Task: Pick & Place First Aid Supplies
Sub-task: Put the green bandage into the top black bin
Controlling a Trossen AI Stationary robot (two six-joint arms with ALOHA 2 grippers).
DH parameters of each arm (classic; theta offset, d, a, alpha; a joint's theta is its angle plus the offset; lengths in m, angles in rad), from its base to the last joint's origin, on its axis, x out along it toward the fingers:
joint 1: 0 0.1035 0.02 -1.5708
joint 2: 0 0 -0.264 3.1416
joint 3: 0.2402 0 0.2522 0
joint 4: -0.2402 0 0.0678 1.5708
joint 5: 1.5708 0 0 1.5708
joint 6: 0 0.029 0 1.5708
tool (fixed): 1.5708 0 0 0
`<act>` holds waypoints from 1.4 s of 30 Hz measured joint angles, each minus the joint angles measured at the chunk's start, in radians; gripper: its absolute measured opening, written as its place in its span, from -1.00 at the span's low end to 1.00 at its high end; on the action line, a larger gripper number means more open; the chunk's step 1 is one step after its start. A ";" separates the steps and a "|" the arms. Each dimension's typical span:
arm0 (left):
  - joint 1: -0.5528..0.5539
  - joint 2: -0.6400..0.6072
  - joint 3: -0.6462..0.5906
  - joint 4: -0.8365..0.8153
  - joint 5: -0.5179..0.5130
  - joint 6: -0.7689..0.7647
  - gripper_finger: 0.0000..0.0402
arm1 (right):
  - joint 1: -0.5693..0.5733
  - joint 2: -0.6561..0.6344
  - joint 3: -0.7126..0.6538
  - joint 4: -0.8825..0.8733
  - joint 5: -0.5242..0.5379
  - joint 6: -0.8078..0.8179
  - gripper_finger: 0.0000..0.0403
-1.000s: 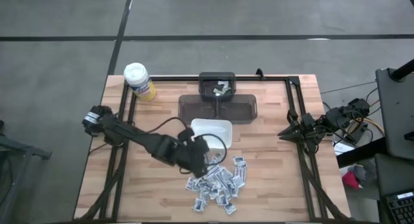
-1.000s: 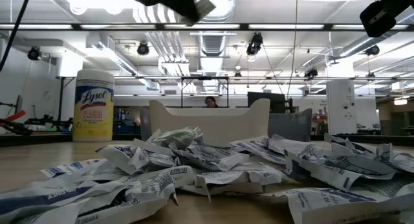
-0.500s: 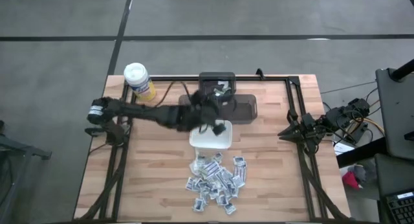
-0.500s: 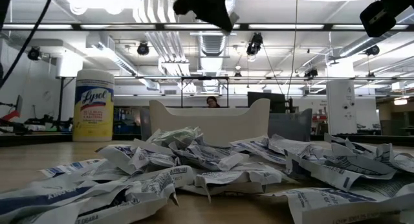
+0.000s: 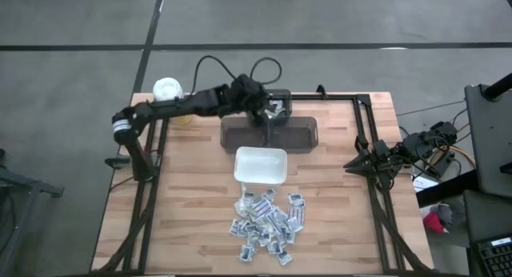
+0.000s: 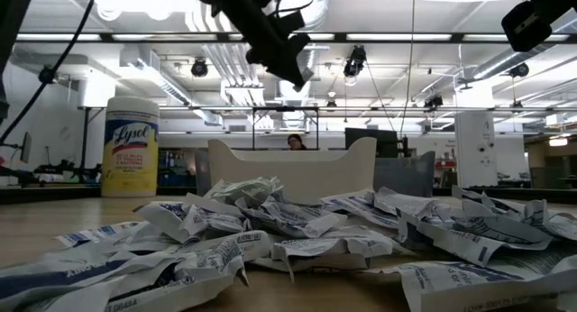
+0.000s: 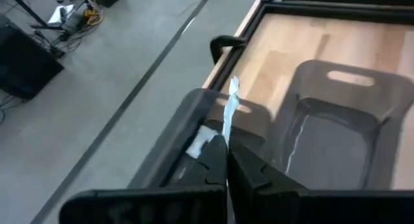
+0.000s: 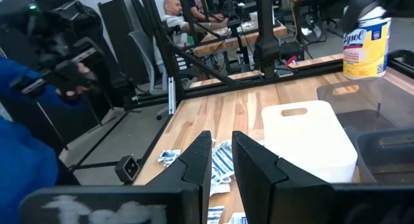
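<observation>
Swung away from the white dish [image 5: 261, 166] in the last second and now stretched to the small dark bin [image 5: 269, 106] at the table's far edge: left arm. Just in front of that bin, a bigger dark tray [image 5: 270, 134], then the white dish, then a heap of packets [image 5: 268, 224] in front of the dish. Beside the bin, half hidden by the arm, a yellow canister [image 5: 170, 90]. Above the bin, left gripper [image 7: 224, 160], fingers clenched on one thin packet [image 7: 230, 109]. Far to the side of the bin, right gripper [image 8: 221, 160], fingers apart, holding nothing.
</observation>
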 joint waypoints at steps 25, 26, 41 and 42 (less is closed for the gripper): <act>0.156 0.420 0.487 -0.340 0.207 0.201 -1.00 | 0.000 0.000 0.000 0.001 0.000 -0.086 -0.71; 0.162 0.446 0.524 -0.371 0.218 0.201 -1.00 | 0.000 0.000 0.000 0.000 0.000 -0.087 -0.71; 0.189 0.717 0.809 -0.687 0.328 0.181 -1.00 | 0.000 0.000 0.000 0.000 0.000 -0.085 -0.71; 0.189 0.717 0.808 -0.686 0.333 0.177 -1.00 | 0.000 0.001 0.000 0.000 0.000 -0.085 -0.71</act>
